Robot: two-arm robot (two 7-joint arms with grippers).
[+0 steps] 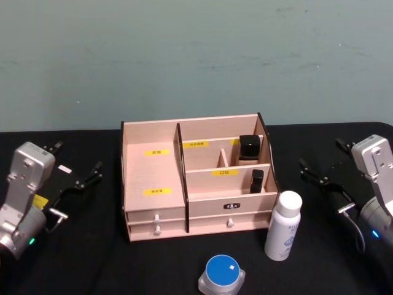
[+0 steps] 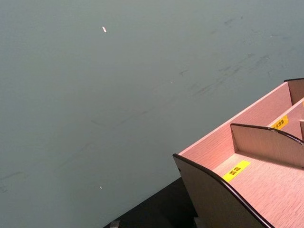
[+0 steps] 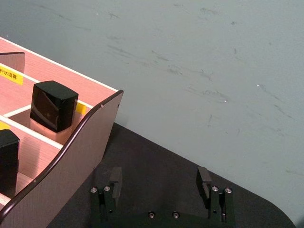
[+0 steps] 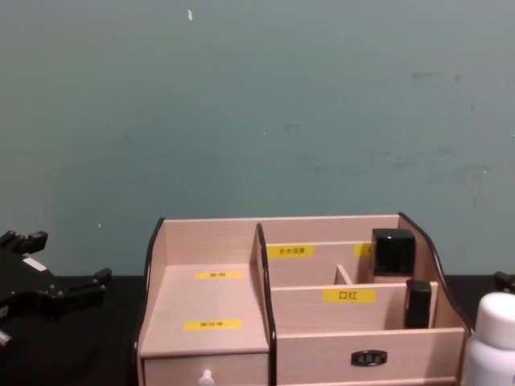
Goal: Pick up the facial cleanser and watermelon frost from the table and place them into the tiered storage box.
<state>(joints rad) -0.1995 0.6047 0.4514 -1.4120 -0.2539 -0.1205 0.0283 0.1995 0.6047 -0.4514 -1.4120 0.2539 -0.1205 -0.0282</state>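
The tiered storage box (image 1: 153, 175) stands mid-table, light wood with yellow labels and three front drawers; it also shows in the chest view (image 4: 209, 301). In front of its right end stands a white bottle, the facial cleanser (image 1: 284, 226) (image 4: 491, 346). A clear jar with a blue lid, which I take for the watermelon frost (image 1: 221, 273), sits at the near edge. My left gripper (image 1: 78, 157) hovers open, left of the box. At the box's right side, the right gripper (image 1: 320, 153) (image 3: 159, 176) is open with nothing between its fingers.
Two black-capped items (image 1: 249, 146) (image 1: 256, 180) occupy the right compartments of the box. The table is covered in black cloth (image 1: 92, 258), and a grey-green wall (image 1: 196, 55) rises behind. The left wrist view looks over the box's left end (image 2: 247, 180).
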